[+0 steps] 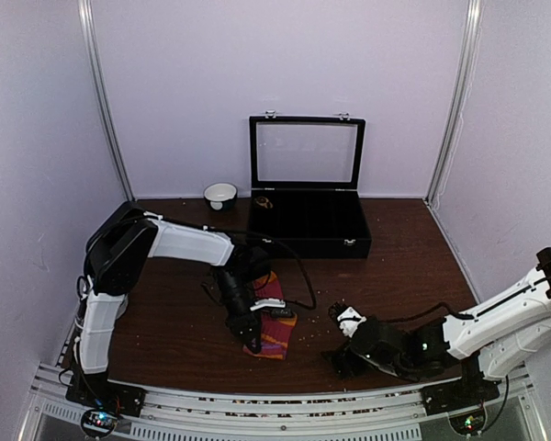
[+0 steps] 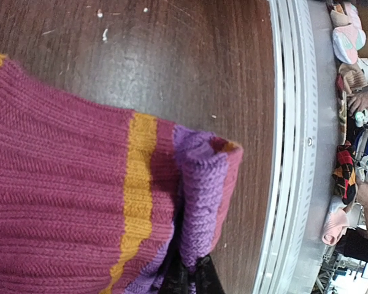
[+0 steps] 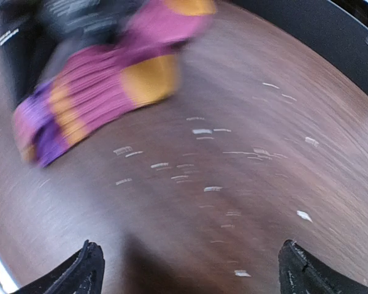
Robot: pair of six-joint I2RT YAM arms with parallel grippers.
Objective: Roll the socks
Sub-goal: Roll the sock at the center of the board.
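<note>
Left wrist: L fingers (image 2: 199,278) clamped on magenta sock (image 2: 61,184) cuff; R fingers (image 3: 306,272) wide apart, empty.

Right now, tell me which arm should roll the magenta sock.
Left. The left gripper is shut on the purple-striped cuff of the magenta sock, so it can likely roll from there. The right gripper hangs open over the table, apart from the sock.
</note>
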